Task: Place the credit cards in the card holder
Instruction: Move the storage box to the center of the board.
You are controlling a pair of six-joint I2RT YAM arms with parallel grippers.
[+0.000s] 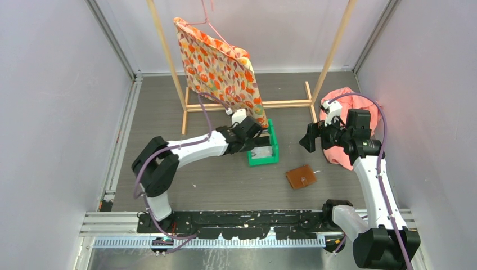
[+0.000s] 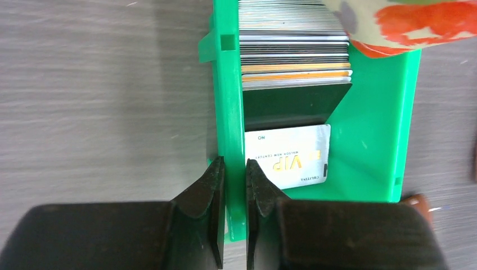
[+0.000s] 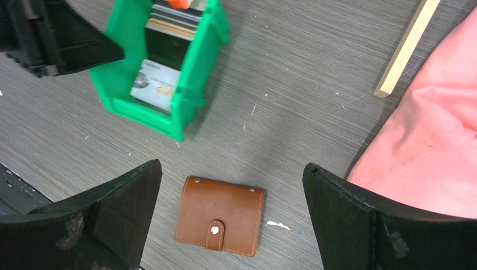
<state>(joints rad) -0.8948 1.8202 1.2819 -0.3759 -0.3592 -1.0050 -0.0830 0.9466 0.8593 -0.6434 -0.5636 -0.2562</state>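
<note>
The credit cards [image 2: 295, 56] stand on edge in a stack inside a green bin [image 2: 228, 84]. One silvery card [image 2: 287, 163] with gold "VIP" lettering lies flat at the bin's near end. My left gripper [image 2: 232, 163] straddles the bin's left wall, one finger outside and one inside, and is shut on that wall. The card holder [image 3: 220, 216], a brown leather wallet, lies closed with its snap button up on the table [image 1: 301, 177]. My right gripper [image 3: 230, 165] hovers above it, wide open and holding nothing. From above, the left gripper [image 1: 254, 145] sits at the bin [image 1: 274, 140].
A wooden rack [image 1: 247, 104] stands behind the bin, with an orange-patterned cloth [image 1: 222, 67] on a hanger overhanging the bin's far end [image 2: 410, 22]. A pink cloth [image 3: 433, 129] lies bunched at the right, beside my right arm.
</note>
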